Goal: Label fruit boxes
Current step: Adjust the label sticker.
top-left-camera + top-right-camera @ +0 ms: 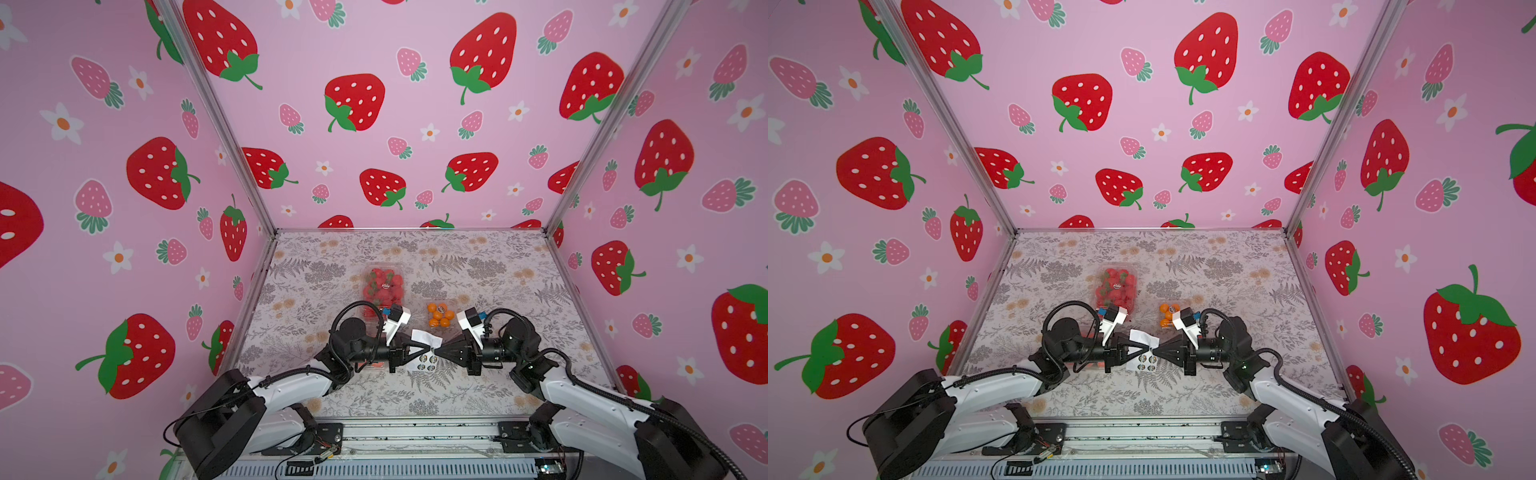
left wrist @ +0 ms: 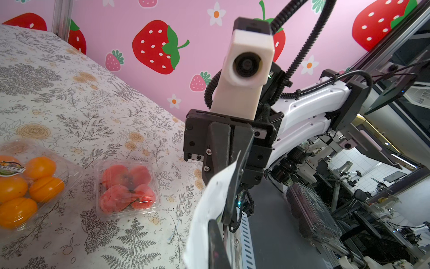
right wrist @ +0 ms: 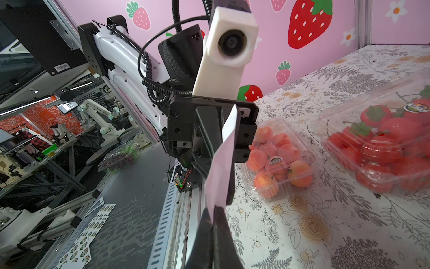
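Plainly, the flowered worktop (image 1: 498, 266) held four clear fruit boxes, two large and two small, all well apart from the tools. The large strawberry box (image 1: 383, 286) sat toward the back on the left, with the large peach-pink box (image 3: 279, 160) beside it, nearer the robot. The small orange box (image 1: 441, 314) sat on the right with the small peach-pink box (image 2: 128, 188) beside it. Two arms met above the middle, and between them hung one white sticker sheet (image 1: 424, 337). The left tool (image 1: 428, 350) was clamped shut on one side of it and the right tool (image 1: 439, 355) pinched shut on the facing edge, tip to tip. The step in hand looked like peeling a sticker free. To do it well, the left tool should probably hold the sheet taut and steady while the right draws slowly away, so the backing neither tears nor slips and the sticker does not fold onto itself. Three lids appeared to carry a round label; the small peach-pink box showed none, so it was likely next. Four round dark stickers (image 1: 428, 363) showed on the sheet's near end.
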Controlling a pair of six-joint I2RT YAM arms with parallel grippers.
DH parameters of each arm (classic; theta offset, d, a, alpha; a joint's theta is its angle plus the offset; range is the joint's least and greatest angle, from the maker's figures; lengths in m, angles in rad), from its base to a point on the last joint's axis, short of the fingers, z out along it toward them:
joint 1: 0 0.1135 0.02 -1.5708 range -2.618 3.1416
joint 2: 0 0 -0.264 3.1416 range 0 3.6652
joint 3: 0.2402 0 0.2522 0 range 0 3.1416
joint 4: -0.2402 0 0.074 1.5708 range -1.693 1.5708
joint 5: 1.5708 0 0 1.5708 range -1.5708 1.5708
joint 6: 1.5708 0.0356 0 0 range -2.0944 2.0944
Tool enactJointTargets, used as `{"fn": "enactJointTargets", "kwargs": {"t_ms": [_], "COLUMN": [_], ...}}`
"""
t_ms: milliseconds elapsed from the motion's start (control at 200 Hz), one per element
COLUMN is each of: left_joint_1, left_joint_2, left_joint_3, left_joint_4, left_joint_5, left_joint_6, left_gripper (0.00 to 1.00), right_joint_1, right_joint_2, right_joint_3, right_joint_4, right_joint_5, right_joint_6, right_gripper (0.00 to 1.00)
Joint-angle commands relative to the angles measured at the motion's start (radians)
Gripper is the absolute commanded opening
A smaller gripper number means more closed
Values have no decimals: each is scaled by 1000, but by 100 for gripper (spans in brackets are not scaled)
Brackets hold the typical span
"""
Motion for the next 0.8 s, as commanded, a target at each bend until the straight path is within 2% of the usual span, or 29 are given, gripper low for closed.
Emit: {"fn": "enactJointTargets", "kwargs": {"t_ms": [0, 55, 150, 175, 530, 795], "left_joint_1": [0, -2, -2, -2, -24, -31], "left_joint_2": [-6, -10, -20, -23, -27, -15], "left_joint_3": [6, 7, 4, 4, -9, 1], "left_joint_4": [52, 55, 64, 60, 126, 110], "left_joint_5": [16, 27, 40, 41, 96, 76], "left_joint_6": [10, 11, 10, 10, 7, 17], "left_gripper": [14, 14, 7, 0, 0, 0], "right_joint_1": [3, 3, 3, 2, -3, 10], "right_joint_2": [-34, -33, -28, -28, -29, 40], "right_joint_3": [6, 8, 9, 9, 17, 32], "right_joint_4": [17, 13, 15, 13, -32, 26], "right_joint_5": [-5, -5, -8, -6, 35, -30], "right_joint_6": [-7, -8, -7, -7, -33, -9], "right_gripper": [0, 0, 0, 0, 0, 0]}}
